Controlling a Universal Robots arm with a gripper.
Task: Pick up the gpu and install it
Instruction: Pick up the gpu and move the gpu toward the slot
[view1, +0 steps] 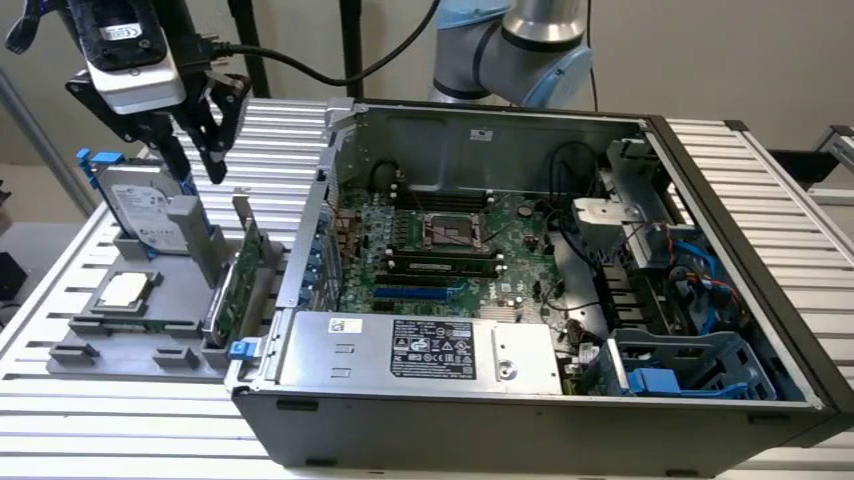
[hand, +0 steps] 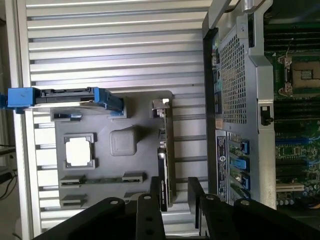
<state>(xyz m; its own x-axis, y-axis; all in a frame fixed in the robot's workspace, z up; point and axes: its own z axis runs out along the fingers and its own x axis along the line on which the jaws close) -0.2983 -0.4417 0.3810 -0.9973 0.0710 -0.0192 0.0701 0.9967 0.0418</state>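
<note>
The gpu (view1: 238, 275) stands on edge in a slot of the grey parts holder (view1: 80, 352), its green board face and silver end bracket showing. In the wrist view the gpu (hand: 164, 160) appears edge-on as a thin dark strip. My gripper (view1: 196, 160) hangs open well above the holder, over the gpu and the hard drive, holding nothing. In the wrist view the gripper (hand: 174, 210) has a black finger on each side of the card's line, well apart from it in height.
A silver hard drive in a blue frame (view1: 147, 215) stands beside the gpu in the holder (hand: 135, 112), with a CPU (hand: 79, 151) and a memory stick (hand: 100, 180) nearby. The open computer case (view1: 534, 410) lies to the exterior view's right, its motherboard (view1: 441, 240) exposed.
</note>
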